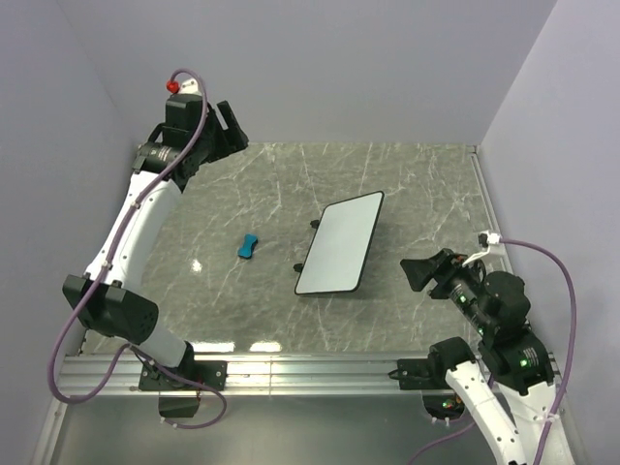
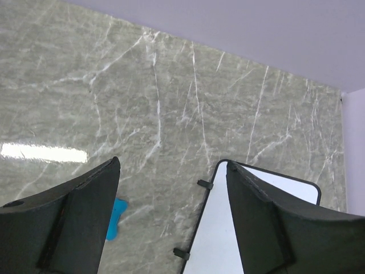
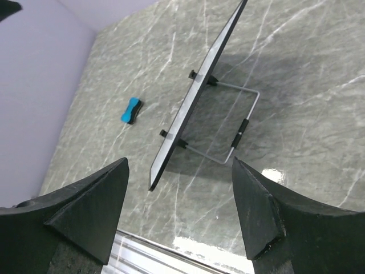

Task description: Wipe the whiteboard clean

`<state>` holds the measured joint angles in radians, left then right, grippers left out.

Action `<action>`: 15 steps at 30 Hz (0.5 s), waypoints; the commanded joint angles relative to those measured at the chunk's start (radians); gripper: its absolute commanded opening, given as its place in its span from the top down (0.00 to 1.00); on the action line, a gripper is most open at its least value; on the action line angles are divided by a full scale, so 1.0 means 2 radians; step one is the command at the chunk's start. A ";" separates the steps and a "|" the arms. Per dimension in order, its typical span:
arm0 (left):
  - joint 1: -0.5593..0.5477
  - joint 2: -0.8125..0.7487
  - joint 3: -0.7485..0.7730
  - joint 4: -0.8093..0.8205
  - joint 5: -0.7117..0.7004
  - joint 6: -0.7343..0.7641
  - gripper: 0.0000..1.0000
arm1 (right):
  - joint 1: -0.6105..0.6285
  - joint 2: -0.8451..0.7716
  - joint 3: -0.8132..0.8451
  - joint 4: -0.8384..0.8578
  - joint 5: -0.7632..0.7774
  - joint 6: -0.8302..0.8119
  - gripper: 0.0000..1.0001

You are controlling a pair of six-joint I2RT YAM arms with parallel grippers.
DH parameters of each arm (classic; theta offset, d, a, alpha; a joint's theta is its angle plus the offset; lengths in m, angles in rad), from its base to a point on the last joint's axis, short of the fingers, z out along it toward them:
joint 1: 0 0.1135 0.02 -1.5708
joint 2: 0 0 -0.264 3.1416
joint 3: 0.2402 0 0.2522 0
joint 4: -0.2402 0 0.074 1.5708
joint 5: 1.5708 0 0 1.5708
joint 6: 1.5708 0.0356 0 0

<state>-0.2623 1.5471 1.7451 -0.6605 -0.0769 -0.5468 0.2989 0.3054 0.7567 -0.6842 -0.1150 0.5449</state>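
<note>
The whiteboard (image 1: 340, 243) stands tilted on a wire stand in the middle of the table, its white face clean, with a thin black rim. It also shows in the left wrist view (image 2: 219, 240) and edge-on in the right wrist view (image 3: 194, 100). A small blue eraser (image 1: 249, 246) lies on the table to its left, apart from it; it also shows in the left wrist view (image 2: 117, 220) and the right wrist view (image 3: 131, 111). My left gripper (image 1: 231, 126) is open and empty, high at the back left. My right gripper (image 1: 423, 274) is open and empty, right of the board.
The grey marble table (image 1: 271, 194) is walled by lilac panels at the back and sides. A metal rail (image 1: 291, 373) runs along the near edge by the arm bases. The board's wire stand (image 3: 239, 134) sticks out behind it on my right gripper's side.
</note>
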 commanded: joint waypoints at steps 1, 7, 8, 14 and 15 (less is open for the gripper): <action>0.001 0.003 0.017 -0.015 -0.001 -0.019 0.20 | 0.003 -0.014 -0.014 0.007 -0.014 0.007 0.20; 0.001 -0.024 0.021 -0.026 -0.017 -0.043 0.18 | 0.004 -0.015 -0.017 -0.002 -0.034 0.004 0.20; 0.001 -0.030 0.021 -0.034 -0.017 -0.043 0.18 | 0.003 -0.015 -0.018 -0.001 -0.035 0.004 0.20; -0.001 -0.068 -0.016 -0.046 -0.005 -0.031 0.20 | 0.004 -0.007 -0.021 0.007 -0.054 -0.002 0.20; -0.002 -0.078 -0.026 -0.036 -0.008 -0.030 0.20 | 0.004 -0.002 -0.019 0.009 -0.057 -0.003 0.20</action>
<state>-0.2623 1.4879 1.7252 -0.7422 -0.0875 -0.6140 0.2989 0.2829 0.7158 -0.6960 -0.1932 0.5556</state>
